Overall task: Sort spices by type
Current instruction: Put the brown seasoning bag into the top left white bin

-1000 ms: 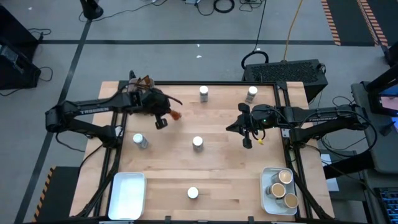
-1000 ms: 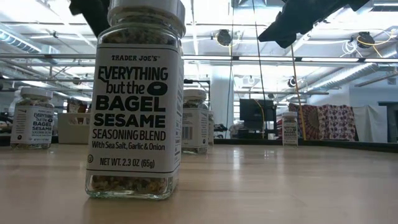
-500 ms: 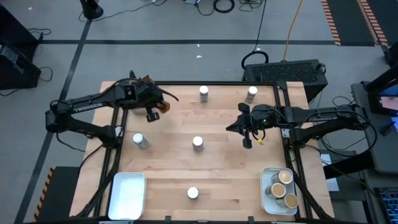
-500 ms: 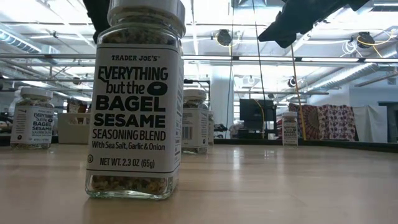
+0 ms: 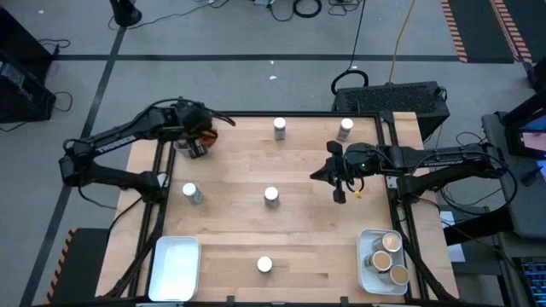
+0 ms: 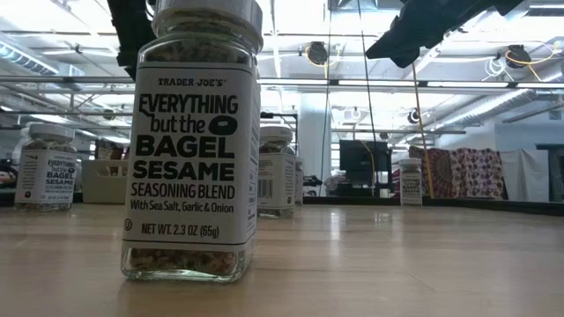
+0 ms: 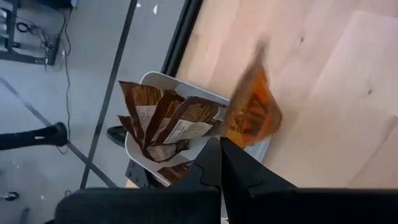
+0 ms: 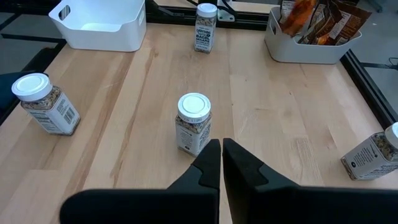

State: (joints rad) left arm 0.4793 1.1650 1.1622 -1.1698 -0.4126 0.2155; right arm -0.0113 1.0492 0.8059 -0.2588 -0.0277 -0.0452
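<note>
Sorting looks over halfway: sachets (image 7: 165, 127) fill the far-left tray (image 7: 163, 84), an orange one (image 7: 252, 115) blurred at its rim, held in the clenched left gripper (image 5: 197, 150); tan jars (image 5: 386, 253) sit in the near-right tray (image 5: 365, 234); five white jars (image 5: 271, 196) stand loose, their tray (image 5: 175, 267) unfilled; right gripper (image 5: 339, 196) clenched, idle.

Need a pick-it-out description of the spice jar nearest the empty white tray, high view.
Start at the empty white tray on the wooden table's front left corner. Just behind it, toward the left edge, a white-lidded jar stands upright. It is the only jar that close to the left edge; the other loose white-lidded jars sit farther right.
</note>
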